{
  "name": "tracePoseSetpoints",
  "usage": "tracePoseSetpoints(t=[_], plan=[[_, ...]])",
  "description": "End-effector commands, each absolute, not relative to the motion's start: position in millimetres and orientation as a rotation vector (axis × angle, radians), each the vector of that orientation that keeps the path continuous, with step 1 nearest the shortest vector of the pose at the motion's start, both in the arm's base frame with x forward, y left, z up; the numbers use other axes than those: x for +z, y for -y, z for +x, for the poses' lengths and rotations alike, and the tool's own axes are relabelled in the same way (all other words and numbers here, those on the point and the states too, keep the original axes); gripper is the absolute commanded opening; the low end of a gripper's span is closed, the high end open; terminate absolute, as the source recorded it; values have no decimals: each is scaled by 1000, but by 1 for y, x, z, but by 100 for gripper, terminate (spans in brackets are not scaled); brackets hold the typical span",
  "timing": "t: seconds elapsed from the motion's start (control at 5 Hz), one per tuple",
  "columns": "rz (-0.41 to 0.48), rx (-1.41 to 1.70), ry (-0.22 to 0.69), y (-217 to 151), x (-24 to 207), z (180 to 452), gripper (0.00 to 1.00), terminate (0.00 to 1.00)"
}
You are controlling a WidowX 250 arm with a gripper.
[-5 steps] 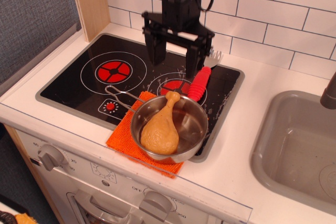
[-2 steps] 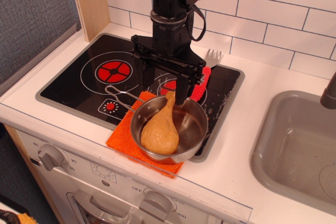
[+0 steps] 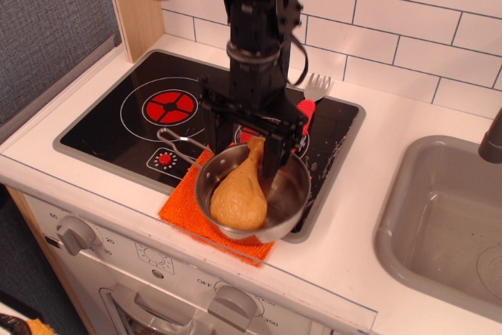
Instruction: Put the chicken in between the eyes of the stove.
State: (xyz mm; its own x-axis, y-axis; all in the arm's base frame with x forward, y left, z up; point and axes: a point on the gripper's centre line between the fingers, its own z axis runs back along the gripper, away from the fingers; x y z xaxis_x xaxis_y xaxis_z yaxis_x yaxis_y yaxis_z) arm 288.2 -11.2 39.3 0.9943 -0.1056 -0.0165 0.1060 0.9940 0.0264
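Note:
The chicken [image 3: 238, 191], a tan-brown drumstick, lies in a small steel pot [image 3: 290, 194] at the stove's front edge, bone tip pointing up and back. My black gripper [image 3: 245, 152] is open and lowered over the pot, its fingers on either side of the bone tip; the right finger [image 3: 274, 154] reaches inside the rim. The stove [image 3: 118, 107] is a glossy black cooktop. Its larger eye [image 3: 170, 105] shows at the left. The smaller eye [image 3: 249, 132] is mostly hidden behind the gripper.
The pot sits on an orange cloth [image 3: 184, 205] overhanging the stove's front rim. A red-handled fork [image 3: 307, 109] lies behind the gripper on the stove. A grey sink [image 3: 447, 225] is at the right. White tiled wall behind; a wooden post [image 3: 135, 5] at back left.
The gripper has come forward and down from above the back of the stove to the pot, its open fingers now around the drumstick's bone tip. The chicken has not moved.

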Motion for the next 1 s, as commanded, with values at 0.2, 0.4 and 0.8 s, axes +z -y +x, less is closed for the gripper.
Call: tracePoseSetpoints(t=[0.2,0.4,0.8], plan=[[69,-159,9,30,34,281,100,0],[84,-171,18,34,35,280,0,0],[102,-166,33,34,45,281,0,0]])
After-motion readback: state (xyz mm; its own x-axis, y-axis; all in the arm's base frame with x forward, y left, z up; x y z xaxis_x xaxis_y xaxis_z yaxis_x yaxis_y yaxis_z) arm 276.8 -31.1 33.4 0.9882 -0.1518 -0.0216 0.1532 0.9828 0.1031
